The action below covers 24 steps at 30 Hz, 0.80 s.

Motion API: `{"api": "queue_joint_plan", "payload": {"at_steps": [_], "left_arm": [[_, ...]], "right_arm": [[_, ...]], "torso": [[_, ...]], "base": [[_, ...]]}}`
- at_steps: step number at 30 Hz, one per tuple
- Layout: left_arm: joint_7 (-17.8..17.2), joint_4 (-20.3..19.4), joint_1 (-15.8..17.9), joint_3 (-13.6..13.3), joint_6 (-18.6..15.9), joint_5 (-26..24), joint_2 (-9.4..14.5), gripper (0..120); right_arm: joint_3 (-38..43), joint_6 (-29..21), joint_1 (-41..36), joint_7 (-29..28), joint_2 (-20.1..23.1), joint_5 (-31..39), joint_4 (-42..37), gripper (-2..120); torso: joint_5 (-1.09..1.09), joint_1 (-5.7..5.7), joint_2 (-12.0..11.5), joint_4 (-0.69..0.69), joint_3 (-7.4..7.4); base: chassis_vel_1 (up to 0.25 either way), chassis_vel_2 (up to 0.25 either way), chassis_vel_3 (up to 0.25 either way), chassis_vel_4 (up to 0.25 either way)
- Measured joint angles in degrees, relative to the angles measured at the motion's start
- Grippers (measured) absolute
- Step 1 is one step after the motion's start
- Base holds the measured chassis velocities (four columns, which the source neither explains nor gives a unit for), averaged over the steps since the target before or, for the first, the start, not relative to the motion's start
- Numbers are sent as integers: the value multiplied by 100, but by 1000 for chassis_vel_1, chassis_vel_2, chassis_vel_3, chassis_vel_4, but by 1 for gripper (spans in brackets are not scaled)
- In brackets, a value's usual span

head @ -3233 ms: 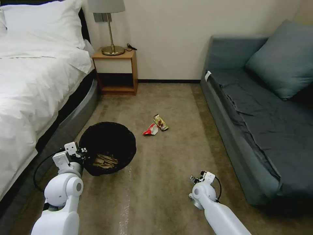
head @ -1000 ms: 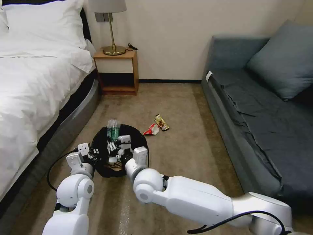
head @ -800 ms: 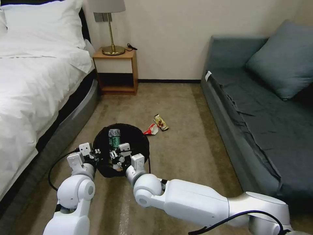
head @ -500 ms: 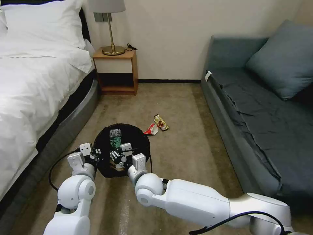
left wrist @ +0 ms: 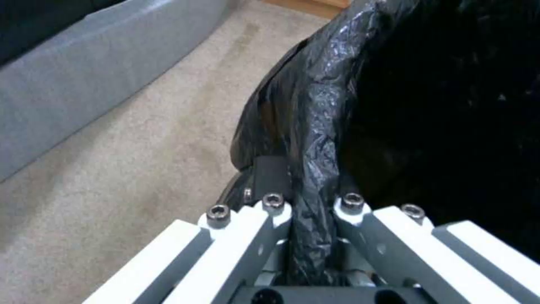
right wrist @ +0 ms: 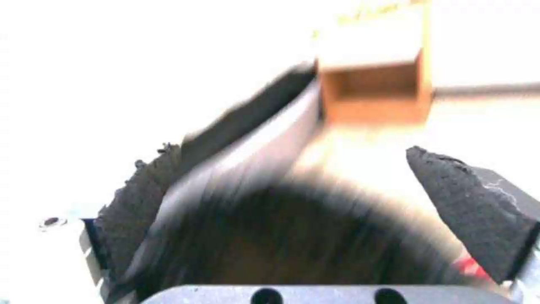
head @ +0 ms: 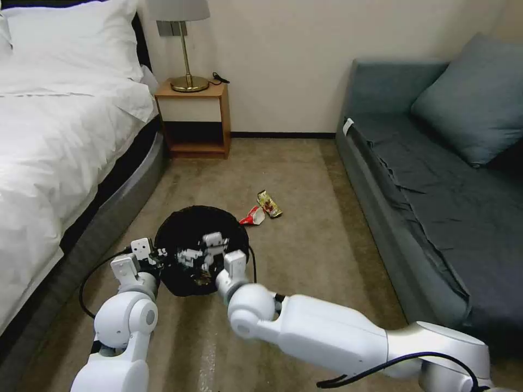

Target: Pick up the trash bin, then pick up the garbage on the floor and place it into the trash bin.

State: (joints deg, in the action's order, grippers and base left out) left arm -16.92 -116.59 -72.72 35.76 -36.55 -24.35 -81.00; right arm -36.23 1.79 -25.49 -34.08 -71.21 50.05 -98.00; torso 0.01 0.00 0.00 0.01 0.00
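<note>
Hovering spread and empty over the trash bin (head: 185,218) that the left tool (head: 157,256) pinches by its rim, the right tool (head: 202,251) has the two wrappers (head: 261,209) lying beyond the bin.

We cannot make out the contents of the trash bin (head: 188,228); the right gripper (head: 202,253) covers its opening. Right wrist view is motion-blurred and washed out. The bin's white base is hidden by the black bag (left wrist: 315,126). Lamp (head: 180,11) shade cut off at the top.
</note>
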Motion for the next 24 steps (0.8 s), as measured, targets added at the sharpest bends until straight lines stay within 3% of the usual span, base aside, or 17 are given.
{"api": "queue_joint_plan", "payload": {"at_steps": [6, 8, 9, 12, 13, 17, 18, 22, 23, 24], "left_arm": [[5, 22, -5, 106, 43, -16, 49, 3], [38, 29, -44, 161, 95, -38, 75, 3], [38, 29, -44, 161, 95, -38, 75, 3], [59, -13, -171, 325, 171, -50, 75, 3], [59, -13, -171, 325, 171, -50, 75, 3], [83, -25, -202, 380, 223, -59, 83, 3], [83, -25, -202, 380, 223, -59, 83, 3], [106, -27, -235, 397, 275, -59, 117, 3], [106, -27, -235, 397, 275, -59, 117, 3], [111, -27, -240, 402, 287, -59, 119, 3]], "right_arm": [[1278, 203, -390, 598, 901, -676, -585, 100], [1944, 334, -960, 760, 1405, -1190, -999, 100], [1944, 334, -960, 760, 1405, -1190, -999, 100], [3026, 261, -2082, 753, 1709, -1884, -1580, 100], [3026, 261, -2082, 753, 1709, -1884, -1580, 100], [4821, 93, -4076, 694, 1676, -2873, -2431, 100], [4821, 93, -4076, 694, 1676, -2873, -2431, 100], [6064, 274, -5726, 695, 1129, -4054, -2985, 100], [6064, 274, -5726, 695, 1129, -4054, -2985, 100], [6243, 350, -6133, 694, 849, -4344, -3122, 100]], "torso": [[1, 0, 0, -1, 0], [2, 1, 0, -6, 0], [2, 1, 0, -6, 0], [1, 0, 0, 0, 0], [1, 0, 0, 0, 0], [0, 0, 0, -3, -1], [0, 0, 0, -3, -1], [-2, 0, 0, -3, -1], [-2, 0, 0, -3, -1], [-2, 0, 1, -3, -1]], "base": [[0, 0, 0, 0], [0, 0, 0, 0], [0, 0, 0, 0], [0, 0, 0, 0], [0, 0, 0, 0], [0, 0, 0, 0], [0, 0, 0, 0], [0, 0, 0, 0], [0, 0, 0, 0], [0, 0, 0, 0]]}}
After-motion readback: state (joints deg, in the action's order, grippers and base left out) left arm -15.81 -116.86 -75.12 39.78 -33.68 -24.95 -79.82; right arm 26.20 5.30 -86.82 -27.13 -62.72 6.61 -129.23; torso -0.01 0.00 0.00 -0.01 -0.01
